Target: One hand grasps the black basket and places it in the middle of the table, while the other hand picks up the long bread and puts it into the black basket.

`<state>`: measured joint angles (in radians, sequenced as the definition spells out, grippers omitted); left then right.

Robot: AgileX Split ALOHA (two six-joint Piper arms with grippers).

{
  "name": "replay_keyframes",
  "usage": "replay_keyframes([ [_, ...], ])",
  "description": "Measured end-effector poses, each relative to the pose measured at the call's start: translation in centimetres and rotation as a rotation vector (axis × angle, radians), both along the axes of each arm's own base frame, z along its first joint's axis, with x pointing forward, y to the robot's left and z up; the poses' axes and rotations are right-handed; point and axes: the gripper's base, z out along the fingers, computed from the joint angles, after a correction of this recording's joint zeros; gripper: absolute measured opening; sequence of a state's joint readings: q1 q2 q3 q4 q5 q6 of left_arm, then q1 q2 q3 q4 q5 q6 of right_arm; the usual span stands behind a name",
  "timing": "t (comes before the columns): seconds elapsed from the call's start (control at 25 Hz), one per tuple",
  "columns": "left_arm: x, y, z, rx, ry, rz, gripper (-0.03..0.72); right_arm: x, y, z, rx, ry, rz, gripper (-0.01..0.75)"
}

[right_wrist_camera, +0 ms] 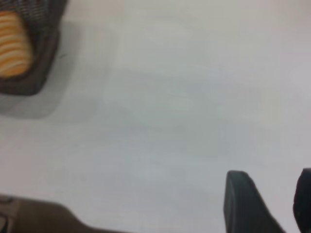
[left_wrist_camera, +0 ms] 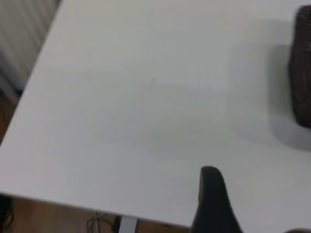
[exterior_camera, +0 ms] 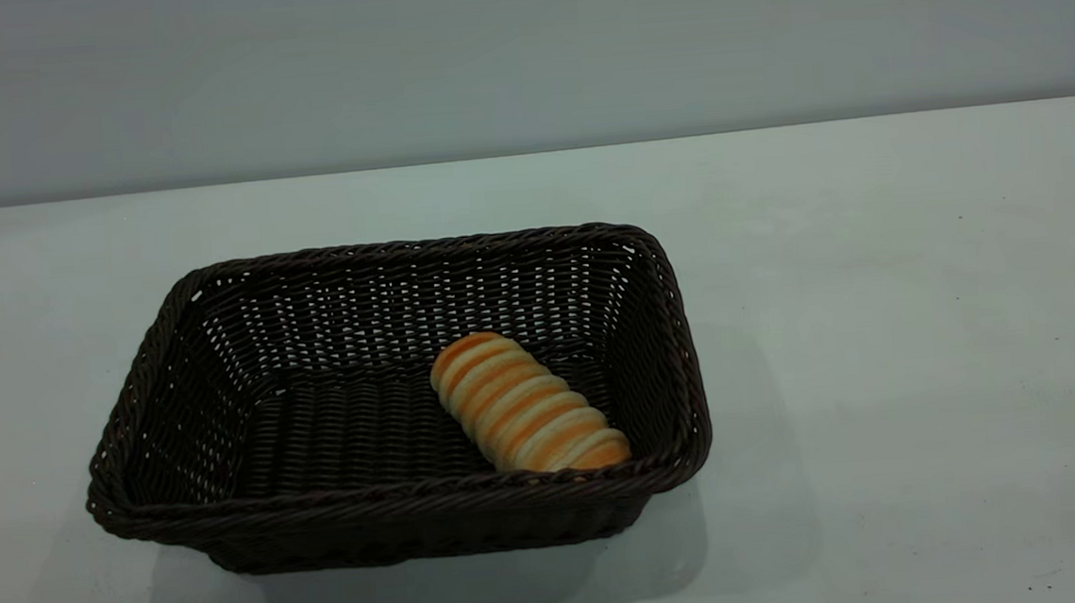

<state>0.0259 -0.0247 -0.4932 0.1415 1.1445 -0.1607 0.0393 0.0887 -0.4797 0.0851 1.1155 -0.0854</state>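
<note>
The black basket (exterior_camera: 400, 500) stands on the white table (exterior_camera: 898, 314), left of centre in the exterior view. The long bread (exterior_camera: 526, 403) lies inside it, on the floor by its right end, angled toward the front rim. Neither arm shows in the exterior view. My left gripper (left_wrist_camera: 252, 201) hovers open over bare table, well apart from the basket (left_wrist_camera: 302, 73), of which only one end shows. My right gripper (right_wrist_camera: 272, 174) is only partly open over bare table, with nothing between its fingers. The basket's corner (right_wrist_camera: 41, 63) and the striped bread (right_wrist_camera: 12, 46) sit far off from it.
A grey wall (exterior_camera: 520, 47) runs behind the table. The table's edge (left_wrist_camera: 73, 206) shows in the left wrist view, with brown floor and cables below it. The right wrist view shows another table edge (right_wrist_camera: 48, 206). Bare tabletop spreads right of the basket.
</note>
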Motion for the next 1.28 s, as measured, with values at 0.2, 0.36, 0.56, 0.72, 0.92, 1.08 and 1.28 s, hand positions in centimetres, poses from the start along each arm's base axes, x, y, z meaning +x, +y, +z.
replay_keyframes([
  [0.2,-0.04,-0.06,0.0,0.0,0.0,0.031,0.558,0.01,-0.01,0.0,0.0,0.0,-0.02,0.238],
  [0.36,0.02,0.03,0.0,0.0,0.0,-0.016,0.558,0.01,0.01,0.0,0.003,0.0,-0.019,0.238],
  [0.56,0.11,0.15,0.0,0.001,0.0,-0.08,0.558,0.01,0.03,0.0,0.005,0.0,-0.019,0.238],
  [0.72,0.11,0.15,0.0,0.001,0.0,-0.08,0.558,0.01,0.03,0.0,0.005,0.001,-0.02,0.238],
  [0.92,0.11,0.15,0.0,0.001,0.0,-0.08,0.558,0.01,0.03,0.0,0.005,0.001,-0.02,0.238],
  [1.08,0.11,0.15,0.0,0.001,0.0,-0.08,0.558,0.01,0.03,0.0,0.005,0.001,-0.02,0.238],
  [1.28,0.11,0.15,0.0,0.001,0.0,-0.08,0.558,0.01,0.03,0.0,0.005,0.001,-0.02,0.238],
])
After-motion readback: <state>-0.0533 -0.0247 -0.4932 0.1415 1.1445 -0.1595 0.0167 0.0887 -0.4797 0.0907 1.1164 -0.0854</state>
